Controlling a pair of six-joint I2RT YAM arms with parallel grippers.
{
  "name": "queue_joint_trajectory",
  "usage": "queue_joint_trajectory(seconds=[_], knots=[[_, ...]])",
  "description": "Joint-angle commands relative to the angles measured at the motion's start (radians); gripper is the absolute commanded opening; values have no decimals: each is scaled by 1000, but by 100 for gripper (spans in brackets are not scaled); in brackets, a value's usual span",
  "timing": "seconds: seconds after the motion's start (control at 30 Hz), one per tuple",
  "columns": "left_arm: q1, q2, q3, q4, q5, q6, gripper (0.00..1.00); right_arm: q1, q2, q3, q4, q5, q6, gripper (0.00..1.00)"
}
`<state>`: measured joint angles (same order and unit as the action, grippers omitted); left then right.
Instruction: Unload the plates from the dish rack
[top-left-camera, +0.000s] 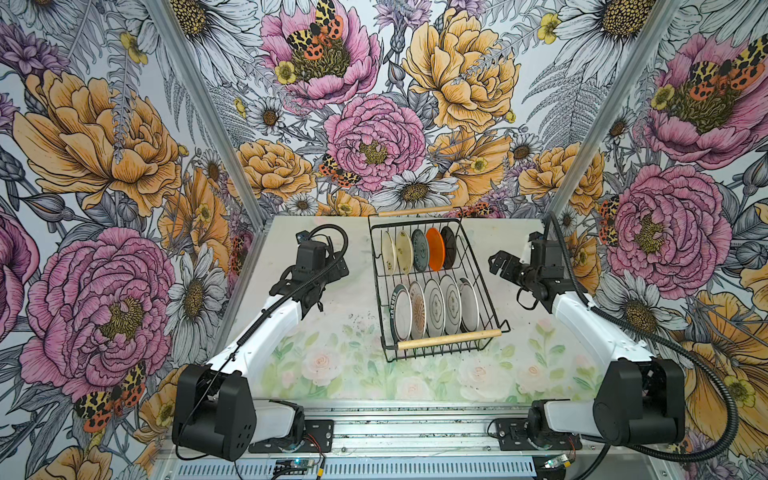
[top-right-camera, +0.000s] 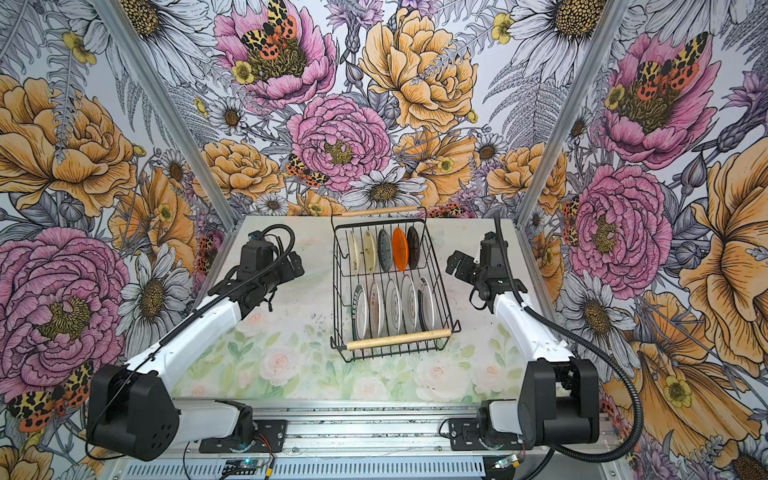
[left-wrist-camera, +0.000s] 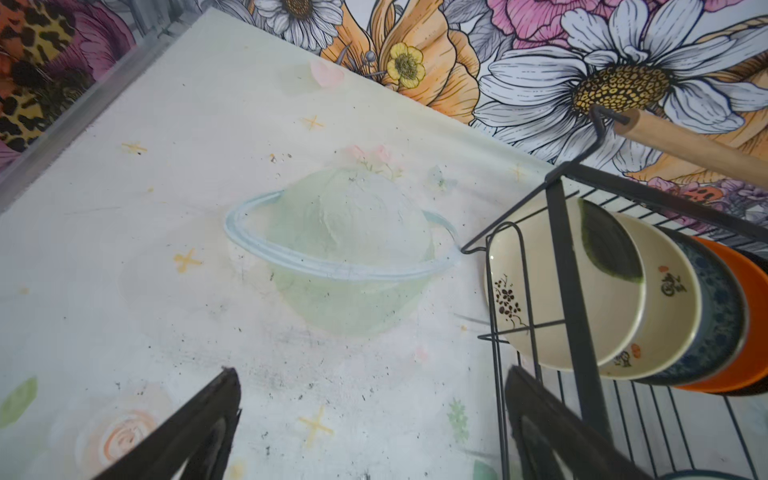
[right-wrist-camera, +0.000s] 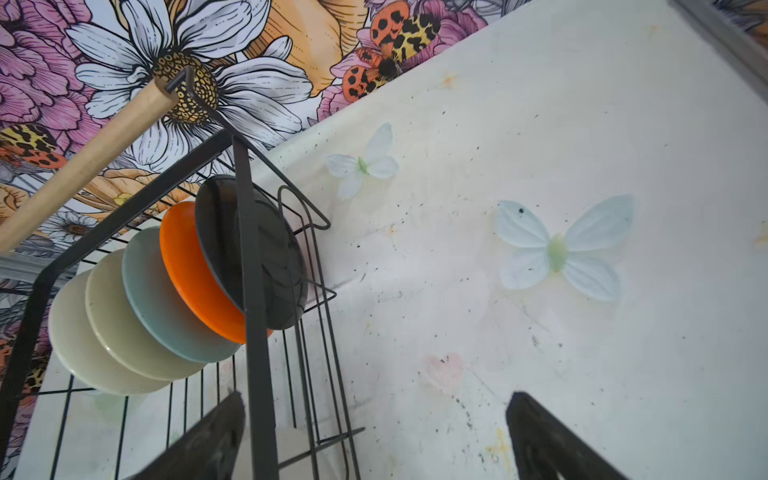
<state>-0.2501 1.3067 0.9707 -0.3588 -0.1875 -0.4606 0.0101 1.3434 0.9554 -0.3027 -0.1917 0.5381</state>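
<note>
The dish rack (top-left-camera: 449, 338) (top-right-camera: 399, 338), black wire with two wooden rod handles, stands mid-table in both top views. Its far row holds small plates on edge: two cream ones, a teal one, an orange one (top-left-camera: 435, 248) and a black one (top-left-camera: 449, 247). The near row holds several larger patterned-rim plates (top-left-camera: 434, 307). My left gripper (top-left-camera: 332, 266) (left-wrist-camera: 372, 374) hovers left of the rack, open and holding nothing, with the cream plate (left-wrist-camera: 540, 291) close by. My right gripper (top-left-camera: 500, 264) (right-wrist-camera: 377, 399) hovers right of the rack, open and holding nothing, near the black plate (right-wrist-camera: 274, 257).
A pale floral-printed cover (top-left-camera: 332, 365) lies over the table. Flower-patterned walls close the left, back and right sides. An aluminium rail (top-left-camera: 415, 432) carrying both arm bases runs along the front edge. The rack's far handle (left-wrist-camera: 685, 145) sits close to the back wall.
</note>
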Motion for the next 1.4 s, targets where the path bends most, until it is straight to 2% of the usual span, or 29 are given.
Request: queue_joint_trajectory(seconds=[0.0,0.37,0.67,1.07,1.37], knots=[[-20,4,21,-32,96,-54,99,8,8,51,-18,-106,58,99],[-73,74,68,-33,183,-56,99,46,75,87,-17,-159,75,99],[-95,130,112,-21,265,-65,99,82,159,152,-17,-174,72,93],[-86,150,118,-3,300,-72,99,128,291,245,-17,-209,75,82],[-26,136,85,6,341,-102,99,187,391,339,-17,-238,96,74]])
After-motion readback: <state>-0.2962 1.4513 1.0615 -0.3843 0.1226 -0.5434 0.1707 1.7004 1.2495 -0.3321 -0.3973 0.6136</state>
